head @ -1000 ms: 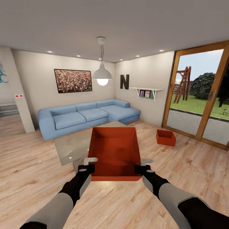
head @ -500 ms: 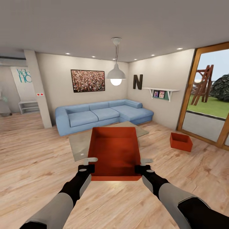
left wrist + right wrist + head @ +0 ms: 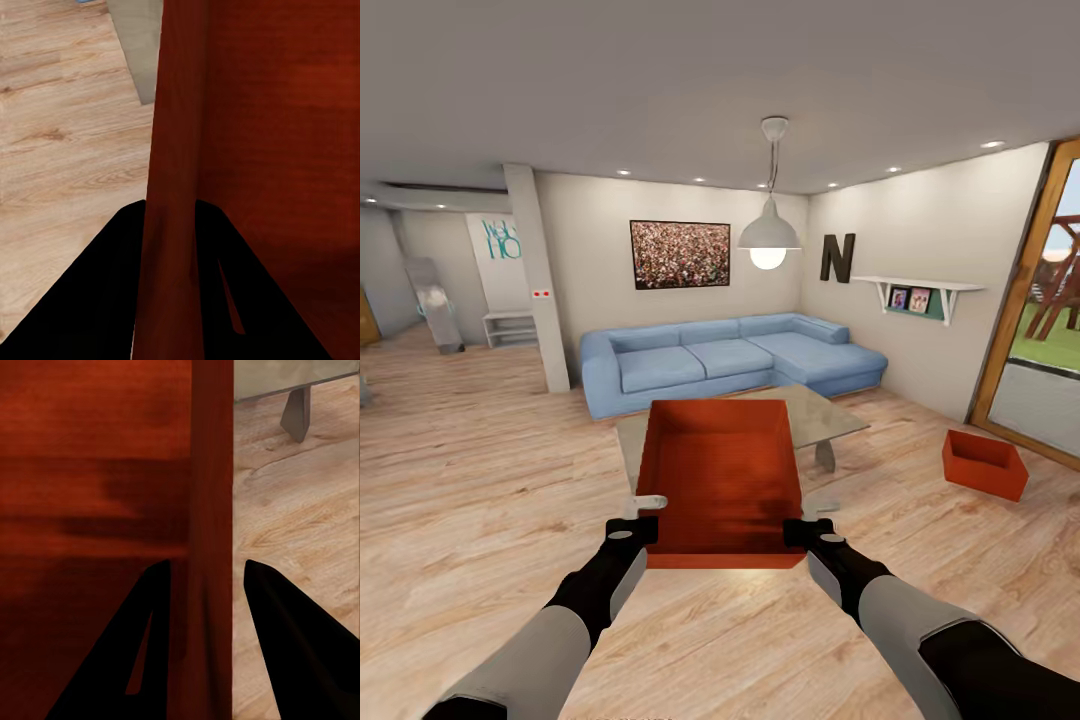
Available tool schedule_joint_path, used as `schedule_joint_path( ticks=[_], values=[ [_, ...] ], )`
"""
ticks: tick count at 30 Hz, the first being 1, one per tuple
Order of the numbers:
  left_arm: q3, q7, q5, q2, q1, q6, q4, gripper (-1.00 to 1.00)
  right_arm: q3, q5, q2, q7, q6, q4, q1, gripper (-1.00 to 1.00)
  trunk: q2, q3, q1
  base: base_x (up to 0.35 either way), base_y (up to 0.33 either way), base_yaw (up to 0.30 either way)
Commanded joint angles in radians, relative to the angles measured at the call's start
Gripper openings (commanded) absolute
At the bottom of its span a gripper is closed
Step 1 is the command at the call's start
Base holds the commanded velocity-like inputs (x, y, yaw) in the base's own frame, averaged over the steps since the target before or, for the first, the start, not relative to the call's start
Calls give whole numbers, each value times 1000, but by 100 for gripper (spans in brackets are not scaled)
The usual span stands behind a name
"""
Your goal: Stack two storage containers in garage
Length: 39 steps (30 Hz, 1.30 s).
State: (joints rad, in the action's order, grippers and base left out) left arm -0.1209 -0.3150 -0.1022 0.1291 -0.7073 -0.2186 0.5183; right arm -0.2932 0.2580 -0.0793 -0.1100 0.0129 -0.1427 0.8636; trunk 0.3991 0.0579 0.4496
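Storage container (image 3: 720, 480) clamped between both pincers (image 3: 643, 515) (image 3: 807, 518) — arms outstretched.

A: What is close to the camera on the right arm?

B: The right end effector (image 3: 208, 585). Its two dark fingers (image 3: 292, 637) stand on both sides of a red-orange wall of the storage container (image 3: 90, 472). One finger is inside the bin, the other is outside, and the wall is between them.

A: And what is past the wall?

B: On the outer side there is the light wood plank floor (image 3: 300, 510). Further away I see the edge of the table (image 3: 289, 375) and one grey leg under it. The smooth bin interior takes the other side.
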Motion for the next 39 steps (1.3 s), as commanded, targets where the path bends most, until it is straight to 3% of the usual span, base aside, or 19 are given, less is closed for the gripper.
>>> schedule_joint_path(
  ticks=[1, 39],
  values=[
    [1, -95, 19, -2, -1, 1, 5, -100, 22, 12, 7, -8, 2, 11, 0, -100, 1, 0, 0, 0, 0, 271],
    [1, -95, 19, -2, -1, 1, 5, -100, 22, 12, 7, -8, 2, 11, 0, -100, 1, 0, 0, 0, 0, 271]
  ],
)
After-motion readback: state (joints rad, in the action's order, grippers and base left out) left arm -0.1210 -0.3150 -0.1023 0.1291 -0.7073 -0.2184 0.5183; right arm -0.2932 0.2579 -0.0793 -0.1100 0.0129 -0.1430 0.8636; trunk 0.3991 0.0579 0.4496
